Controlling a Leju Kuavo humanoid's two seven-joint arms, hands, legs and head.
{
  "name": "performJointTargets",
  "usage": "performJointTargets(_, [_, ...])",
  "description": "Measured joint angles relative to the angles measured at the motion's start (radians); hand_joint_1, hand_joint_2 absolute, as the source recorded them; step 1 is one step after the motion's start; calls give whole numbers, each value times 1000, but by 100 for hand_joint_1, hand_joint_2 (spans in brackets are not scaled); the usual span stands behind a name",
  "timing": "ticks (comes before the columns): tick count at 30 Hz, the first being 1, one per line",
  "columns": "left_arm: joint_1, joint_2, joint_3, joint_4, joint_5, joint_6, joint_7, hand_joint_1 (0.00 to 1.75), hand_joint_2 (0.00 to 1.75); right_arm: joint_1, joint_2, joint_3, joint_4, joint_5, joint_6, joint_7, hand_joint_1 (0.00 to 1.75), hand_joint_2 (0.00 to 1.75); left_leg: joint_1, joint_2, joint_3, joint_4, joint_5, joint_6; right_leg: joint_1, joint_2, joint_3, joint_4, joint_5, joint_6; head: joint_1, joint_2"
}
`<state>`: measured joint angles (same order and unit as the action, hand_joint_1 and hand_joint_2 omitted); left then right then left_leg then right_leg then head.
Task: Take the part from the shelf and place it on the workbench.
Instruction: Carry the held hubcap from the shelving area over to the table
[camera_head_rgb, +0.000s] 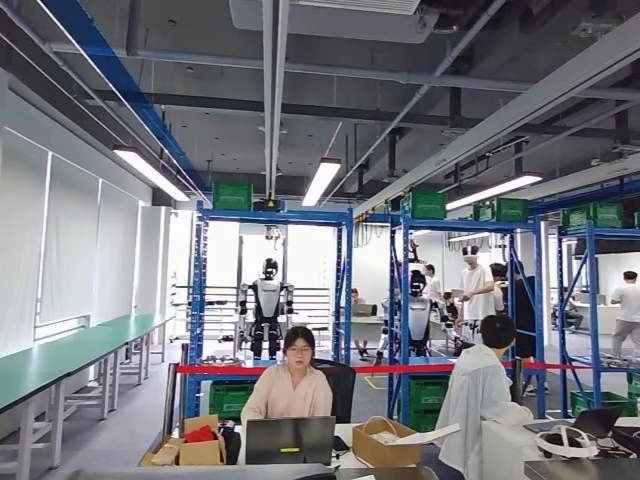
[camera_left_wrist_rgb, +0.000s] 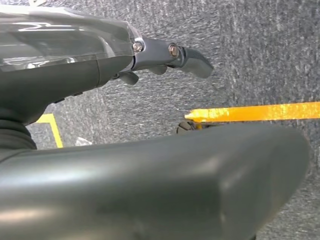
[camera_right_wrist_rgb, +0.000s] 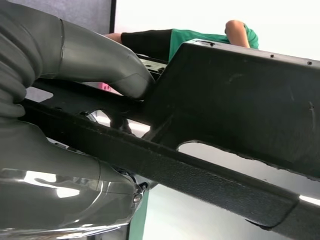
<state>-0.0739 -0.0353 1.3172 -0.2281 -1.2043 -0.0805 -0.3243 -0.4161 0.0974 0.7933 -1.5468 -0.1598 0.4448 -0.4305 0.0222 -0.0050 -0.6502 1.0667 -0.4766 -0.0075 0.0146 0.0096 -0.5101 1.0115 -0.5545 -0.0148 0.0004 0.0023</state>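
Straight ahead, a seated person (camera_head_rgb: 290, 385) behind a laptop (camera_head_rgb: 290, 439) and a red barrier tape (camera_head_rgb: 362, 369) block the way to the blue shelf (camera_head_rgb: 198, 300). An open floor aisle (camera_head_rgb: 128, 410) runs beside the green worktop (camera_head_rgb: 68, 352).

The right hand (camera_right_wrist_rgb: 75, 130) is seen closed around a flat black part (camera_right_wrist_rgb: 234, 115): the thick grey thumb (camera_right_wrist_rgb: 109, 67) is laid over one face of it, and the darker fingers (camera_right_wrist_rgb: 68, 200) are wrapped under the other. The left hand (camera_left_wrist_rgb: 124, 55) is held empty, its fingers (camera_left_wrist_rgb: 194, 61) stretched out and only slightly bent, with nothing gripped between them and the thumb (camera_left_wrist_rgb: 158, 185).
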Motion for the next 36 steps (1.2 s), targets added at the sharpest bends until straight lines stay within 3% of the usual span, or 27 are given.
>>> performJointTargets(2, [-1, 0, 0, 0, 0, 0, 0, 0, 0, 0, 0, 0, 1, 1, 0, 0, 175, 175, -5, 0, -1, -7, 3, 10, 0, 1, -1, -1, -7, 8, 0, 0])
performJointTargets(6, [0, 0, 0, 0, 0, 0, 0, 0, 0, -1, 1, 0, 0, 0, 0, 0, 175, 175, -4, -1, 6, -11, -1, 18, -2, 0, -5, 17, -10, 16, 0, 0])
performJointTargets(7, [-1, 0, 0, -1, 0, 1, 0, 0, 0, -2, 1, 0, -1, 0, 0, 0, 175, 175, -2, -1, 18, -13, -9, 24, -5, -2, -37, 77, -26, 24, 0, 0])
performJointTargets(9, [-2, 0, 0, -1, 0, 1, 0, 0, 0, -2, 0, 0, -2, 0, 0, 0, 175, 175, 2, -3, 47, -18, -30, 34, -10, -5, -134, 232, -72, 40, 0, 0])
performJointTargets(10, [-2, 0, 0, -1, 0, 2, 0, 0, 0, 0, -1, 0, -2, 0, 0, 0, 175, 175, 2, -3, 59, -19, -40, 34, -12, -5, -182, 290, -90, 42, 0, 0])
performJointTargets(11, [-2, 0, 0, -1, 0, 2, 0, 0, 0, 0, -2, 0, -2, 0, 0, 0, 175, 175, 2, -4, 70, -19, -49, 34, -12, -5, -201, 292, -84, 41, 0, 0])
performJointTargets(12, [-1, 0, 0, -1, 0, 2, 0, 0, 0, 0, -2, 0, -2, 0, 0, 0, 175, 175, 2, -5, 83, -19, -59, 33, -11, -5, -202, 258, -56, 37, 0, 0])
performJointTargets(14, [-1, -1, 0, -1, 0, 2, 0, 0, 0, 0, -2, 0, -2, 0, 1, 0, 175, 175, 2, -6, 111, -21, -78, 29, -3, -5, -175, 130, 42, 24, 0, 0])
performJointTargets(15, [-1, -3, 0, -1, 0, 1, 0, 0, 0, 0, -2, 0, -2, 0, 1, 0, 175, 175, 3, -6, 120, -26, -85, 26, 2, -5, -162, 78, 77, 16, -1, 0])
performJointTargets(16, [-2, -4, 0, -1, 0, 1, 0, 0, 0, -1, -3, 0, -3, 0, 1, 0, 175, 175, 4, -6, 126, -32, -90, 22, 6, -5, -154, 43, 99, 9, -1, 0])
performJointTargets(17, [-3, -4, 0, -1, 0, 1, 0, 0, 0, -1, -3, -1, -3, 0, 1, 0, 175, 175, 4, -6, 131, -37, -90, 17, 10, -4, -150, 28, 102, 3, -1, 0])
performJointTargets(19, [-4, -5, 0, -1, 0, 1, 0, 0, 0, -2, -2, -1, -5, -1, 2, 0, 175, 175, 5, -5, 145, -45, -88, 7, 9, -4, -129, 3, 100, -7, -2, 0])
performJointTargets(21, [-7, -5, 0, -1, 0, 1, 0, 0, 0, -5, 0, -2, -6, -1, 2, 0, 175, 175, 4, -3, 139, -9, -93, 5, 4, -4, -97, -19, 96, -15, -2, 0])
performJointTargets(22, [-9, -5, 0, -1, 0, 1, 0, 0, 0, -7, 0, -2, -7, -1, 2, -1, 175, 175, 4, -3, 114, 37, -106, 4, 1, -5, -83, -26, 92, -17, -1, 0])
performJointTargets(24, [-9, -4, 0, -1, 0, 1, 0, 0, 0, -8, 1, -1, -6, -1, 2, -1, 175, 175, 3, -2, 33, 156, -150, -2, 2, -5, -67, -28, 78, -20, -1, 0])
performJointTargets(26, [-4, -3, 0, -1, 0, 2, 0, 0, 0, -4, 1, -1, -5, -1, 2, -1, 175, 175, 5, -2, -29, 212, -174, -10, 0, -3, -47, -28, 60, -18, -1, 0])
performJointTargets(27, [-3, -3, 0, -1, 0, 2, 0, 0, 0, -3, 1, -1, -5, -1, 2, -1, 175, 175, 7, -2, -38, 192, -156, -13, -1, -2, -33, -27, 49, -16, -1, 0])
performJointTargets(29, [-1, -3, 0, -1, 0, 2, 0, 0, 0, -3, 0, -1, -5, -1, 2, -1, 175, 175, 14, -1, -24, 85, -58, -20, -4, -1, -3, -24, 23, -6, -1, 0])
performJointTargets(31, [1, -3, 0, -1, 0, 2, 0, 0, 0, -4, 0, 0, -3, -1, 2, 0, 175, 175, 15, 0, -12, 4, 11, -16, -4, 0, 14, -17, -2, 9, -1, 0])
performJointTargets(34, [2, -3, 0, -1, 0, 2, 0, 0, 0, -6, 0, 0, -3, -1, 2, 0, 175, 175, 8, -2, -6, -8, 13, 7, -6, 1, 18, -12, -18, 26, -2, 0])
performJointTargets(36, [2, -2, 0, -1, 0, 2, 0, 0, 0, -10, 0, 0, -4, -1, 2, -1, 175, 175, 10, -3, 7, -11, 3, 18, -10, -2, -1, 32, -25, 36, -2, 0])
